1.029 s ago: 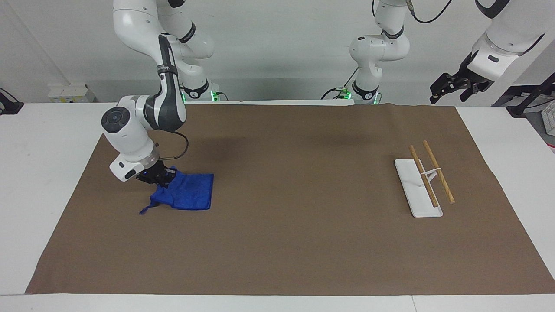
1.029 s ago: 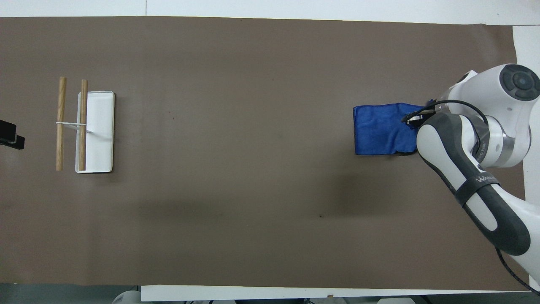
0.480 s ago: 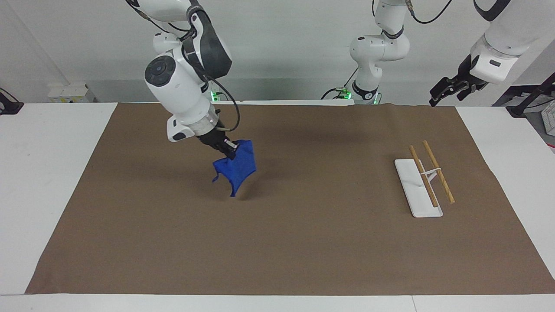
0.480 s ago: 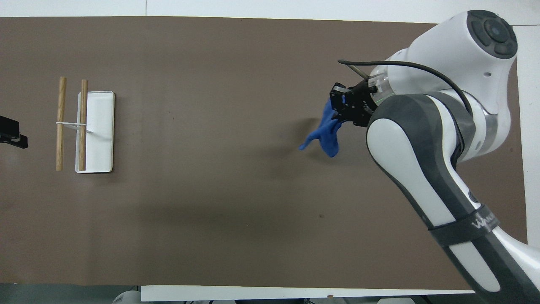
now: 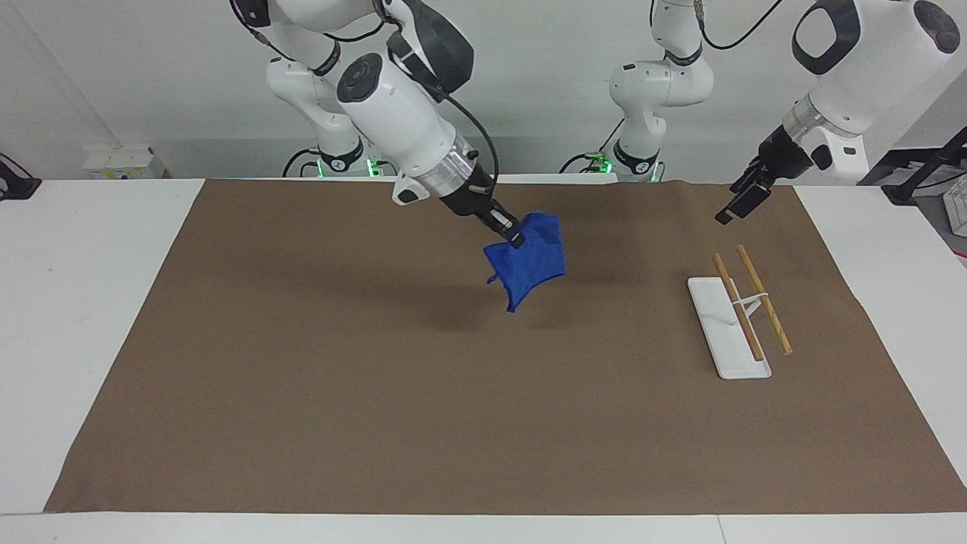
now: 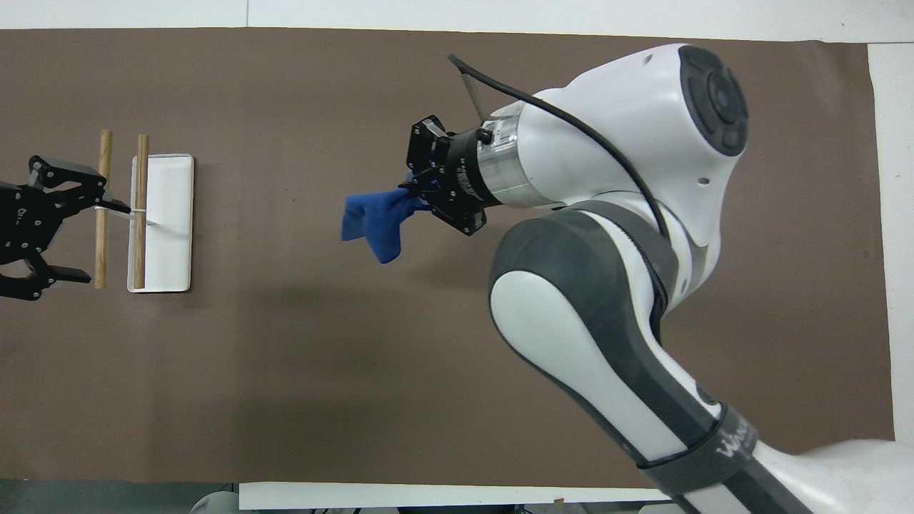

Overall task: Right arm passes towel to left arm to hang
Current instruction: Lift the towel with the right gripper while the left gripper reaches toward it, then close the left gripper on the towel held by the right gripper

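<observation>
The towel (image 5: 529,261) is held up in the air, bunched and drooping, pinched at its upper edge by the right pincer (image 5: 515,238), whose fingers are pressed together on the cloth. In the overhead view the blue cloth (image 6: 377,220) is seen trailing toward nine o'clock from the right pincer (image 6: 421,187), over the middle of the brown mat (image 6: 285,357) that is spread on the white counter (image 5: 91,302). The towel is clear of the mat, and its shadow is cast on the brown surface below. The right arm (image 5: 400,113) is stretched in over the mat, its wrist angled toward the left arm's end of the counter.

The left pincer (image 5: 736,205) is held in the air over the edge of the mat at the left arm's end, above the rack area, well apart from the towel. In the overhead view the left pincer (image 6: 53,225) is seen at nine o'clock with its fingers (image 6: 53,169) spread wide and nothing between them.

The hanging rack (image 5: 736,321) is stood on the mat toward the left arm's end: a white base tray (image 6: 164,221) with two wooden bars (image 6: 103,207) carried side by side on a thin white upright. Nothing is draped on the bars.
</observation>
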